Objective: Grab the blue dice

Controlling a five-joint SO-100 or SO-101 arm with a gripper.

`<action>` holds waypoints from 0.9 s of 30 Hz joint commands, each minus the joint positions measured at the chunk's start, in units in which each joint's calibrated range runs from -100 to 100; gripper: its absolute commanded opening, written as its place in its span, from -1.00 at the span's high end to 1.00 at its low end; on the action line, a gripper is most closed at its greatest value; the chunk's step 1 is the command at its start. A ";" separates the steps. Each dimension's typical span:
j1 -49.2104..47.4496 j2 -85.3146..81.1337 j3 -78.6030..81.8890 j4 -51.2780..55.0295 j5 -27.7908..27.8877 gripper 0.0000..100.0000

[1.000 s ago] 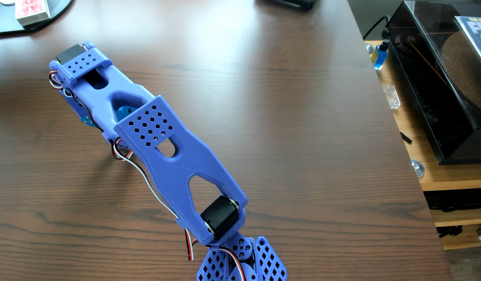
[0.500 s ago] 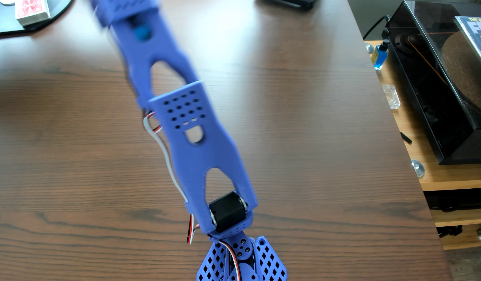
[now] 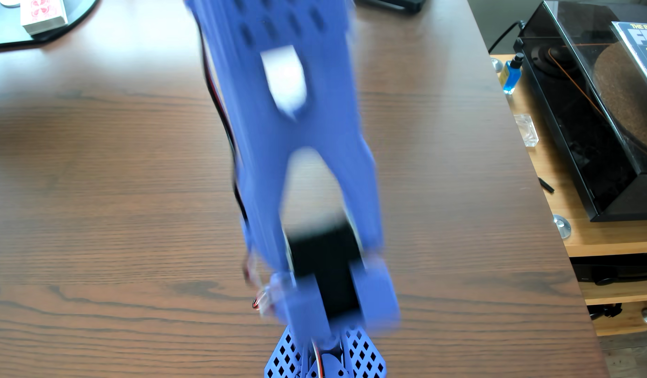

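The blue dice does not show in the other view; it is hidden or out of frame. The blue plastic arm (image 3: 300,152) rises from its perforated base (image 3: 307,360) at the bottom edge and runs up the middle of the picture to the top edge, heavily motion-blurred. A black servo (image 3: 325,269) sits at its lower joint. The gripper's fingers lie beyond the top edge and are not seen.
The arm stands on a dark wood-grain table (image 3: 96,218). A playing-card box (image 3: 43,16) lies on a black mat at the top left. Past the table's right edge a turntable with a dust cover (image 3: 605,127), a small blue bottle (image 3: 511,76) and a glass dish (image 3: 525,129) sit on a shelf.
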 commanded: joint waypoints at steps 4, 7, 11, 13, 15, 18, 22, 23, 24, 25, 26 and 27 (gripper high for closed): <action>1.43 -27.20 32.16 -4.91 0.19 0.97; 2.82 -33.57 46.63 -11.15 2.03 0.97; 9.12 -36.58 58.65 -20.73 5.44 0.97; 11.33 -36.58 66.25 -25.26 6.55 0.97; 12.56 -36.66 72.13 -30.14 7.07 0.97; 13.13 -36.66 79.09 -37.15 6.81 0.97; 13.13 -36.66 84.15 -43.13 6.55 0.97; 13.13 -36.66 85.05 -44.07 6.55 0.97; 13.21 -36.66 85.87 -44.84 6.55 0.97; 13.30 -36.66 86.59 -45.70 6.55 0.97; 13.70 -36.66 87.41 -46.21 6.55 0.97; 14.03 -36.66 88.22 -46.64 6.50 0.97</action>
